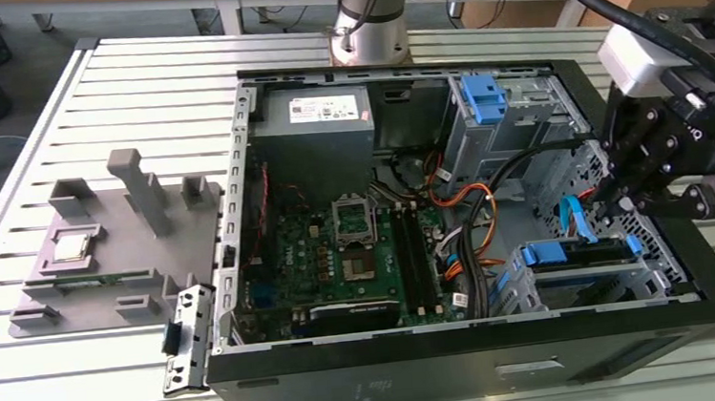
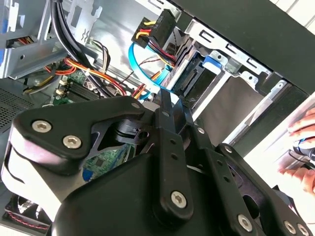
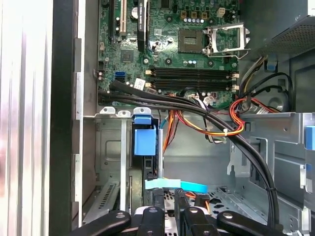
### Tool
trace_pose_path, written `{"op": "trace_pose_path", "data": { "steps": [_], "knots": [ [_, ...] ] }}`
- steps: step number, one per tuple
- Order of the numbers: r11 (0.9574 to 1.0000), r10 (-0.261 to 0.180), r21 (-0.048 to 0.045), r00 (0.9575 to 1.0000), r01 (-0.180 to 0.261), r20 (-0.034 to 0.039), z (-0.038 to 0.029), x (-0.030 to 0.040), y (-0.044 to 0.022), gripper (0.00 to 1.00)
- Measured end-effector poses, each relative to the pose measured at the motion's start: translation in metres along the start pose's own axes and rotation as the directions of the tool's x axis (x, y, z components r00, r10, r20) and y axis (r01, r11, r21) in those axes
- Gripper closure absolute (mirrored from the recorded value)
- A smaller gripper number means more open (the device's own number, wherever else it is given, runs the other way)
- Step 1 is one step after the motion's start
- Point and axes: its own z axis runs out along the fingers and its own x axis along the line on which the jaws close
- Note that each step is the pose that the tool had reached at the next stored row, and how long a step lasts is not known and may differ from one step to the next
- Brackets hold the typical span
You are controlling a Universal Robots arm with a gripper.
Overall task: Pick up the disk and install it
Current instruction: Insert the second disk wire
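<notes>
The disk [image 1: 575,252], held in its blue carrier, sits in the drive bay at the front corner of the open computer case [image 1: 473,364], on the exterior view's right. In the first wrist view the disk [image 3: 144,141] stands edge-on in the bay slot with its blue tab facing me. In the second wrist view the disk [image 2: 191,78] lies just beyond my fingertips. My gripper [image 1: 617,207] [image 3: 169,196] [image 2: 173,101] hovers just above the bay. It is slightly open, with nothing between its fingers, and is apart from the disk.
A light blue flat cable [image 3: 174,185] [image 2: 134,61] loops between gripper and disk. Black and orange cable bundles [image 3: 211,123] cross the case by the motherboard [image 1: 336,250]. A lone blue bracket [image 1: 486,99] stands in the far bay. A person's hand [image 2: 305,147] is outside the case.
</notes>
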Motion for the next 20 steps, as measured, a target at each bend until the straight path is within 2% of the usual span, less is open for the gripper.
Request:
{"op": "trace_pose_path", "data": {
  "steps": [9,14,20],
  "knots": [
    [1.0,0.0,0.0,0.9999,0.0,0.0131,0.0015,-0.0115,0.0,0.77],
    [1.0,0.0,0.0,0.9999,0.0,0.0144,0.0021,-0.0158,-0.0025,0.77],
    [1.0,0.0,-0.0001,0.9999,0.0,0.015,0.0028,-0.0197,-0.0094,0.77]
  ]
}}
